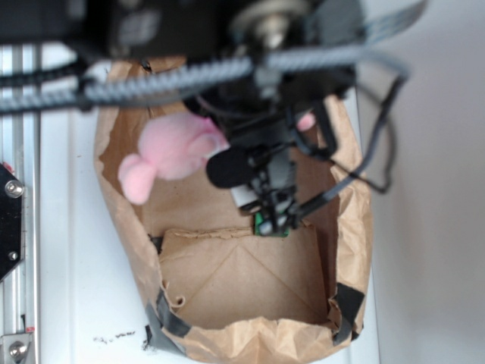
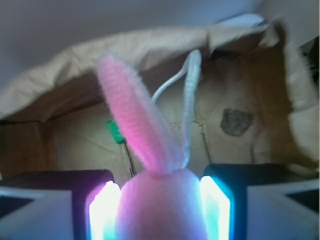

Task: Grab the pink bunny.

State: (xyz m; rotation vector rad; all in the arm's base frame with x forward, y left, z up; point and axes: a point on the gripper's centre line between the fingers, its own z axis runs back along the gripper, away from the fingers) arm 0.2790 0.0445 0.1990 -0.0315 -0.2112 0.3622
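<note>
The pink bunny [image 2: 160, 205] fills the space between my two glowing pads, its long ears [image 2: 137, 122] sticking up toward the bag's far wall. My gripper [image 2: 160, 210] is shut on its head or body, both pads pressed to the plush. In the exterior view the bunny [image 1: 174, 152] hangs at the left of the black arm above the brown paper bag [image 1: 242, 280], with one pink bit [image 1: 306, 121] showing at the arm's right. The gripper's own fingers are hidden there behind the arm. A green block [image 2: 116, 131] lies on the bag's floor below.
The paper bag's crumpled walls [image 2: 125, 50] ring the work area, with black tape [image 1: 170, 322] at its front corners. A dark stain [image 2: 236, 121] marks the bag's inside. A metal rail [image 1: 19, 227] runs along the left on the white table.
</note>
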